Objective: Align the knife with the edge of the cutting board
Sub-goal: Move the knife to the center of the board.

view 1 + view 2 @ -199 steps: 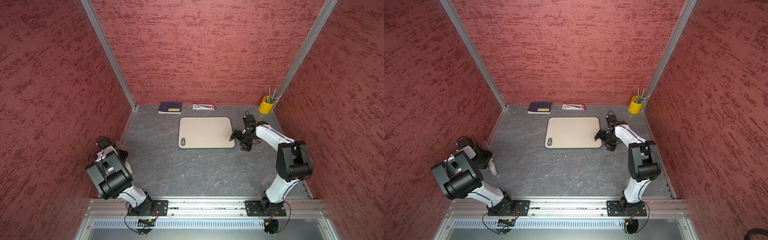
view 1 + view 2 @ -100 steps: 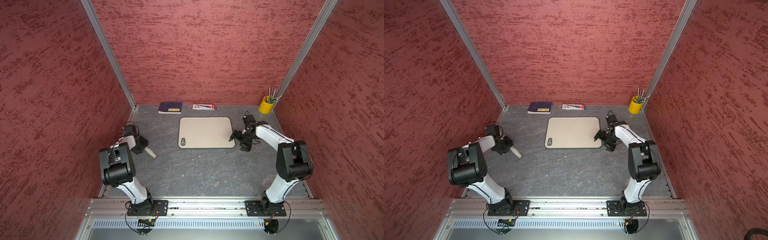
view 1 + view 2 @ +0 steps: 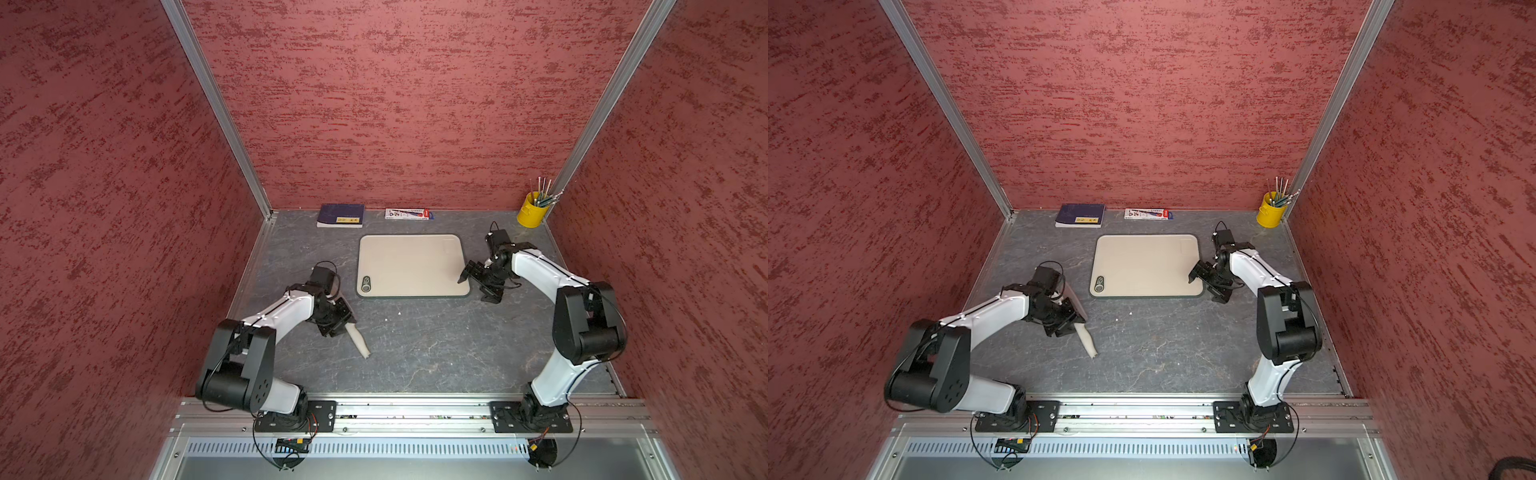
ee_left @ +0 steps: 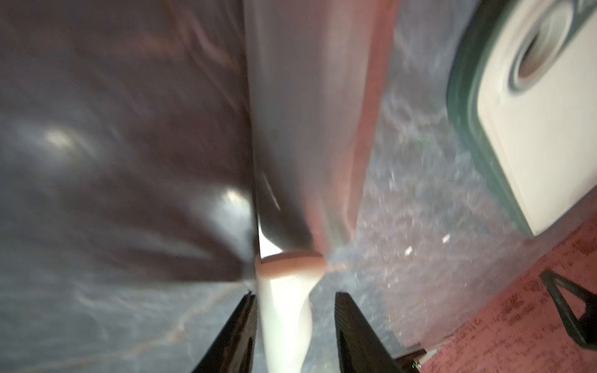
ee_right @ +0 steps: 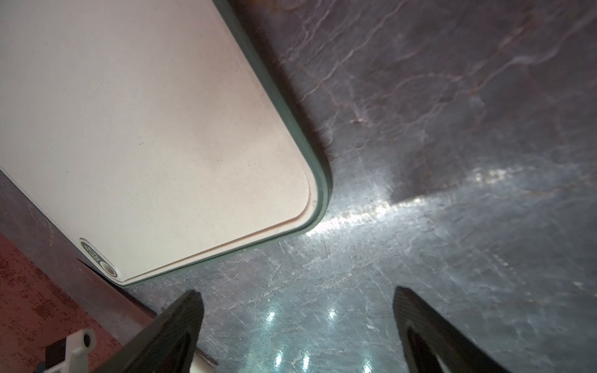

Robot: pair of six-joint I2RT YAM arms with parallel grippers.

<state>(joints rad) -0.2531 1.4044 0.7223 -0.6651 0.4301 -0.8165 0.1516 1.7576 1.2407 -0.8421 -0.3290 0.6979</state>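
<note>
Left arm (image 3: pixel 282 309) has swung in from the 9 o'clock wall toward the cutting board (image 3: pixel 411 266); right arm (image 3: pixel 540 270) unchanged. Left jaws are opening around the knife (image 3: pixel 358 341) at its handle, near the board's 8 o'clock corner and clear of it. Handle points to 5 o'clock, blade to 11. Right jaws are wide open and empty at the board's 4 o'clock corner, over the worktop (image 3: pixel 415 345).
</note>
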